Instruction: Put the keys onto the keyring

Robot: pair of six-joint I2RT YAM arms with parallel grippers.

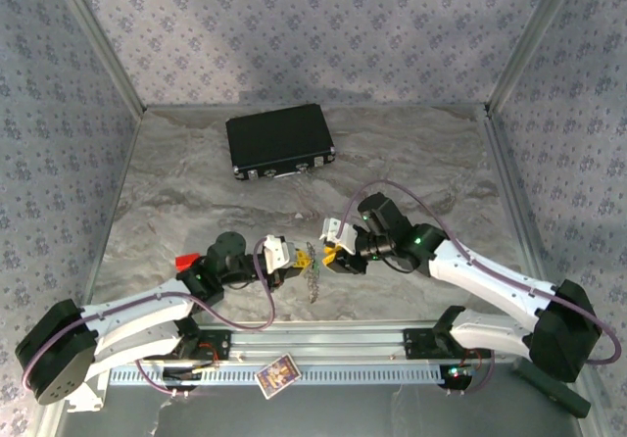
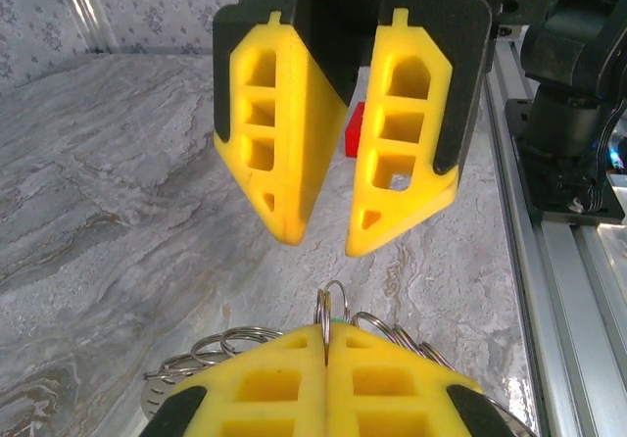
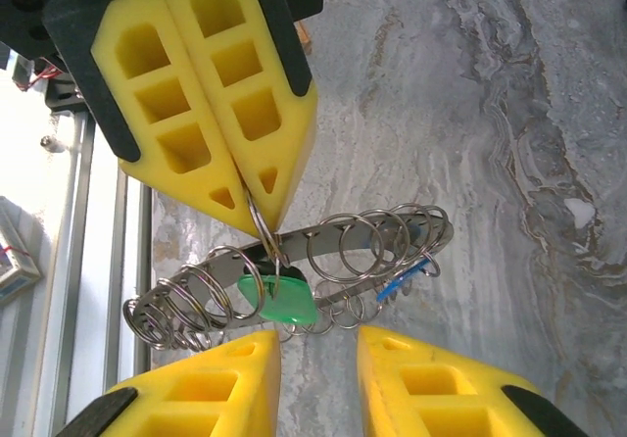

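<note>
Starting nearest the arm bases: there's the metal rail (image 1: pixel 372 359) along the front edge, with a small card (image 1: pixel 277 373) lying on it.

Just past that, the two arms meet nose to nose over the middle of the table (image 1: pixel 176 192). The left end effector (image 1: pixel 302 259) is clamped fully together on one thin wire loop of the keyring (image 1: pixel 313 282). You can see it nicely from the right wrist, where the left end effector (image 3: pixel 253 212) has its yellow fingers pressed flat against each other with the loop sticking out of the tips. The keyring (image 3: pixel 338 231) hangs below that pinch, a silvery strip with a bunch of small loops fanned along it. I honestly can't tell if its lower edge touches the table or not.

The green key (image 3: pixel 286 302) sits right under the pinched loop, touching it. The blue key (image 3: pixel 400 280) is further along, tucked among the loops at the other end.

The right end effector (image 3: pixel 315 359) is parted to a narrow-ish gap with nothing between the fingers, just short of the keyring. From the left wrist the right end effector (image 2: pixel 325 239) faces the camera with daylight between its tips.

Off to the left, beside the left arm, is a red block (image 1: pixel 184 261). Way at the back, well apart from everything, a closed black case (image 1: pixel 280 141) lies flat.
</note>
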